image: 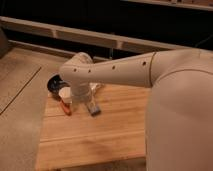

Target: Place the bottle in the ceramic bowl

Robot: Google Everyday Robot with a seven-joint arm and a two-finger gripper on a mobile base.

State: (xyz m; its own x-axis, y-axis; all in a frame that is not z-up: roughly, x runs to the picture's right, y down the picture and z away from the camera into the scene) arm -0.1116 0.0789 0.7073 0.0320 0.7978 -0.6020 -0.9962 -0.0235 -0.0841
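Observation:
My white arm reaches from the right over the far left of the wooden table (100, 135). The gripper (81, 102) points down below the wrist, between a small white cup (65, 93) and a blue block (93, 109); the arm hides most of it. A whitish translucent shape (95, 88) peeks out just right of the wrist, and looks like the bottle. The dark ceramic bowl (54, 83) sits at the table's far left corner, behind the cup and partly hidden by the arm.
An orange thing (65, 106) lies in front of the cup near the table's left edge. Grey floor (20, 115) lies left of the table. A dark shelf with pale rails (100, 37) runs behind it.

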